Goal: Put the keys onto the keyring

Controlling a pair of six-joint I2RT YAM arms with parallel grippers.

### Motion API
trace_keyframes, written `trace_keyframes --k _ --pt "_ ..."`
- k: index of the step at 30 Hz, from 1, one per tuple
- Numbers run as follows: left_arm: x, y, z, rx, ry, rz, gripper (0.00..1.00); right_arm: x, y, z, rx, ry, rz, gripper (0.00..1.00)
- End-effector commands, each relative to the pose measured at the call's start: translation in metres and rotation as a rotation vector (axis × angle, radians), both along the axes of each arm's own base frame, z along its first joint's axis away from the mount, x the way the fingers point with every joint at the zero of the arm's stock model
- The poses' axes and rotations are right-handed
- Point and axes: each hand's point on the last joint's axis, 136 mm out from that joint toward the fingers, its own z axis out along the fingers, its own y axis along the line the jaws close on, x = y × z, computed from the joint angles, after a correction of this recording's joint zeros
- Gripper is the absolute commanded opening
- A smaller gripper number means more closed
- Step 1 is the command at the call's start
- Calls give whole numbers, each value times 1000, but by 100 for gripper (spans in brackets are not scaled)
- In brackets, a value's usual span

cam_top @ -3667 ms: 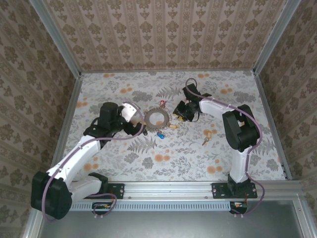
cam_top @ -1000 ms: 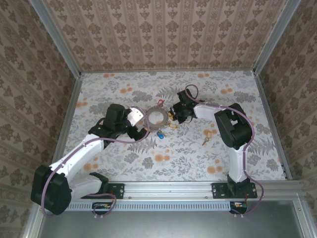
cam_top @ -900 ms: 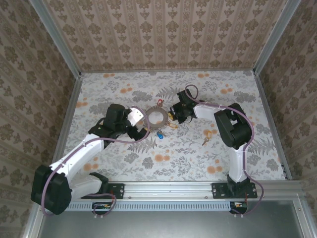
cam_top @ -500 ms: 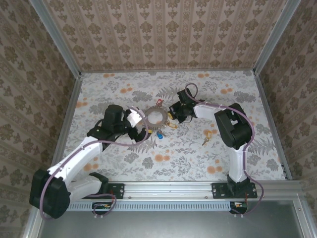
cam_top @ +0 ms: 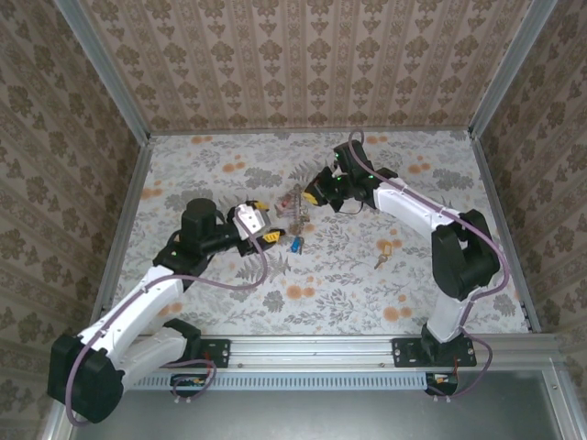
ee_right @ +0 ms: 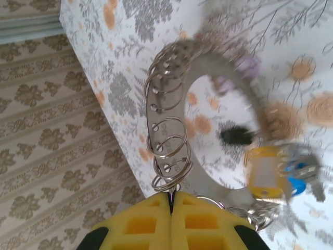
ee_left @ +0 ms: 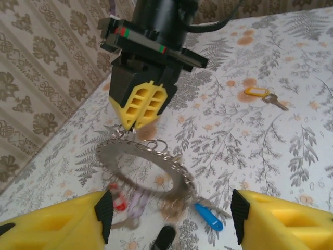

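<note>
Right tool (ee_right: pixel 170 200) outstretched, pinching tilted keyring (ee_right: pixel 156 112) — left tool (ee_left: pixel 169 224) spread nearby.

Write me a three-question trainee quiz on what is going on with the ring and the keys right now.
1. True or false: the keyring lies flat on the table.
2. The right gripper is: A) open above the keyring; B) shut on the keyring's edge; C) shut on a single loose key.
3. What colour is the tag on the tagged key lying apart from the keyring?

Key: 1 false, it hangs tilted from the right gripper; 2 B; 3 yellow.
</note>
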Motion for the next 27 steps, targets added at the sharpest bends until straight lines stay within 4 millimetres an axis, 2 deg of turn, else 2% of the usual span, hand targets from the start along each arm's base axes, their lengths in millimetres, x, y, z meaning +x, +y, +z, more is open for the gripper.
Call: trace_keyframes --k 1,8,16,27 --pt "9 -6 6 -14 -50 14 57 -29 7 28 14 48 55 0" --pt "12 -24 -7 -3 -45 -14 45 -54 10 32 19 116 70 0" --pt "19 -32 -21 -6 -137 -5 41 -64 14 33 81 191 53 0" --pt "30 -41 -25 10 -161 2 38 -75 26 31 157 265 57 0"
